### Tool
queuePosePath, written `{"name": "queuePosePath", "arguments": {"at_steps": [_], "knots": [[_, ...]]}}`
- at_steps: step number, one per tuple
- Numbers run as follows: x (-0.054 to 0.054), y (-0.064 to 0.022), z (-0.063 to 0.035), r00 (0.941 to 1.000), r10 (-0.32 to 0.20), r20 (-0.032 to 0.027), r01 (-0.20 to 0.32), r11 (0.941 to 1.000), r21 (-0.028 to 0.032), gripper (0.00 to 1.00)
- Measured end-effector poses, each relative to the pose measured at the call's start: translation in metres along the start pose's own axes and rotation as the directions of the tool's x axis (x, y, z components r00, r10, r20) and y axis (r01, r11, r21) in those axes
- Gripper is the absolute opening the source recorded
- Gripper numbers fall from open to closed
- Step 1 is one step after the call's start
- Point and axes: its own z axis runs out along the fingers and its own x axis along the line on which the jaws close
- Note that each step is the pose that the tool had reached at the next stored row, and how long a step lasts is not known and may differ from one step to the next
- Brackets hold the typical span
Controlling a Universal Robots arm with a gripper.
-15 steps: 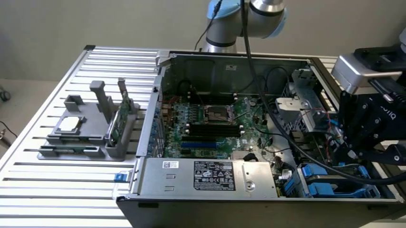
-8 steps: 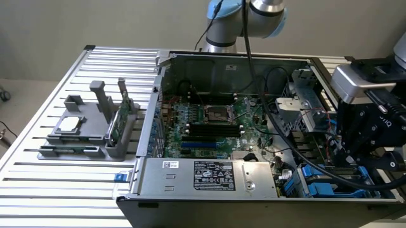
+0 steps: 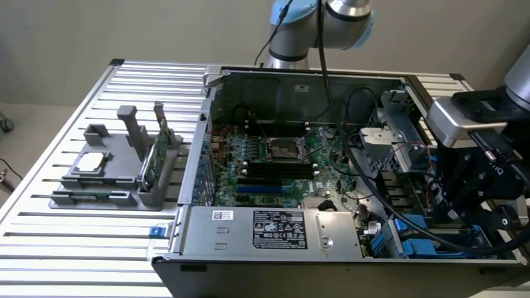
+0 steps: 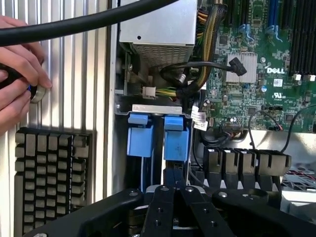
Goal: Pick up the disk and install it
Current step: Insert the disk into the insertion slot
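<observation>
Your gripper [image 4: 174, 180] is pinched narrow just at the disk [image 4: 176, 143] in its bay; I can't tell if it grips. Any tilt may jam the carrier, or the black cables [image 4: 185, 91] beside it could snag

An open computer case [image 3: 282, 93] sits on the slatted desk [image 3: 74, 261]; at the exterior view's left, a grey holder [image 3: 99, 132] carries a green circuit card [image 3: 156, 158].

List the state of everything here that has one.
computer case: lying on its side, panel off, open.
disk: in the drive bay, beside a second blue carrier.
gripper: fingers shut, tips close to the disk's carrier.
green card: upright in the grey holder.
hand: on the slatted table, holding a small round object.
</observation>
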Motion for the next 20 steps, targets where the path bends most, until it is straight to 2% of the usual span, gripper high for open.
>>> {"name": "queuePosePath", "arguments": {"at_steps": [13,16,17,20], "knots": [[-0.003,-0.0024,0.0206,1.0000,0.000,-0.0018,0.000,1.0000,-0.0002,0.11],[-0.002,-0.0025,0.0134,1.0000,0.000,0.0022,0.000,1.0000,-0.0015,0.11],[-0.002,-0.0025,0.0081,1.0000,0.000,-0.0001,0.000,1.0000,-0.0021,0.11],[-0.001,-0.0023,-0.0053,1.0000,0.000,-0.0006,0.000,1.0000,-0.0027,0.11]]}}
